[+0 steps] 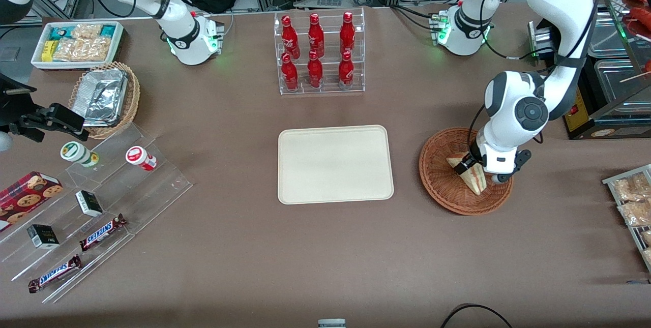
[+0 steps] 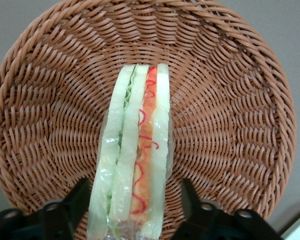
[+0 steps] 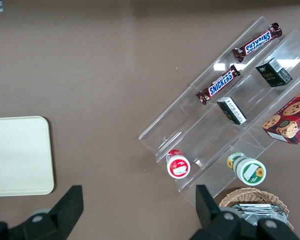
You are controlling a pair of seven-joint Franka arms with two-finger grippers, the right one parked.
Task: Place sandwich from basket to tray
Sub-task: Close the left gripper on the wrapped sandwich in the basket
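End effector [image 1: 473, 169] of the left arm, lowered into the basket [image 1: 438, 179], fingers [image 2: 72, 200] spread apart on either side of the sandwich [image 1: 470, 174] with a visible gap at each face, so it is open and not yet clamping. The sandwich lies in the basket directly between the fingers, cut edge toward the wrist camera: white bread slices, a green layer, and an orange layer marked with a red squiggle, all under clear wrap [image 2: 132, 160]. The woven basket [image 2: 230, 125] surrounds the end effector and rests on the brown worktop [image 1: 244, 267]. Beside the basket, toward the parked arm's end of the worktop, lies the tray [image 1: 335, 164], bare, its long sides running across the front camera's view. Farther from that camera than the tray stands a clear rack [image 1: 320, 53] holding six red bottles. Well away from the end effector, at the parked arm's end, are a stepped clear stand [image 1: 101, 206] with two Snickers bars [image 1: 101, 231], small dark boxes, two round tubs and a cookie box [image 1: 25, 193], a tan basket of foil [image 1: 104, 99], and a white bin [image 1: 76, 43] of snacks.
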